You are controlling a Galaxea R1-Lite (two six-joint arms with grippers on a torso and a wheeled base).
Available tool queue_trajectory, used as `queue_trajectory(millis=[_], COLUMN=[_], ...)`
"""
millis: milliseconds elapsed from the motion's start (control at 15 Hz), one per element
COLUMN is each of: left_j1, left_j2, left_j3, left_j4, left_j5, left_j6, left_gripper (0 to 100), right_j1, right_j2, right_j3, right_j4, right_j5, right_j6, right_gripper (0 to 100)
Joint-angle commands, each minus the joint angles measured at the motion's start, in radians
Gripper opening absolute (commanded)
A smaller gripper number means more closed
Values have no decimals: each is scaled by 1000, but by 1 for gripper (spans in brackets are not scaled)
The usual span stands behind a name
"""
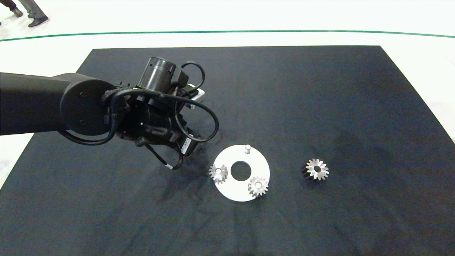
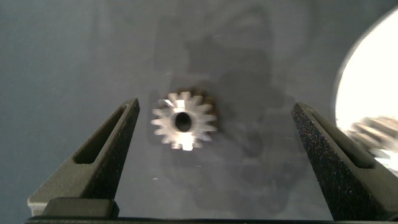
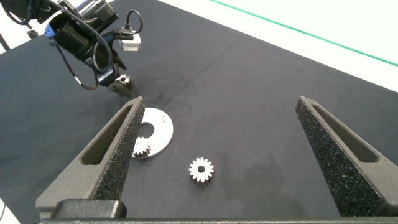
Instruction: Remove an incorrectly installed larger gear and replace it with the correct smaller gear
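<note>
We see the left tool [image 2: 214,155] spread wide above the smaller gear [image 2: 184,121], lying left of the white disc [image 1: 261,163]; it looks hard, slick steel, best pinched across its teeth; larger gear [image 1: 317,169] lies right; right tool [image 3: 217,155] wide, empty.

Head view: left arm's wrist housing [image 1: 156,106] hides its fingers and the small gear [image 2: 184,121] beneath. Left wrist view: white disc [image 2: 367,81] cut off by edge; gear on it [image 2: 376,132] blurred.
</note>
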Motion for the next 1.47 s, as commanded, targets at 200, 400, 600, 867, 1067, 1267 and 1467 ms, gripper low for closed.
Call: queue_trajectory(millis=[200,400,600,867,1067,1267,1467], left_j1=[52,67,74,84,81,80,80], left_j2=[11,13,11,11,16,23,36], left_j3=[5,10,8,21,28,27,27], left_j4=[2,3,5,6,6,5,3], left_j5=[2,-4,-34,-51,-52,-52,-52], left_j6=[12,4,-5,-13,-19,-19,-19], left_gripper=[96,90,84,77,71,65,59], right_j1=[0,0,0,0,0,0,0], right_j2=[7,7,8,10,10,11,11], right_j3=[3,3,4,4,6,6,4], right_j4=[-1,-1,-1,-1,-1,-3,-1], right_j5=[6,6,6,9,15,16,24], right_j6=[-2,-2,-2,-2,-2,-2,-2], right_gripper=[100,100,100,100,100,100,100])
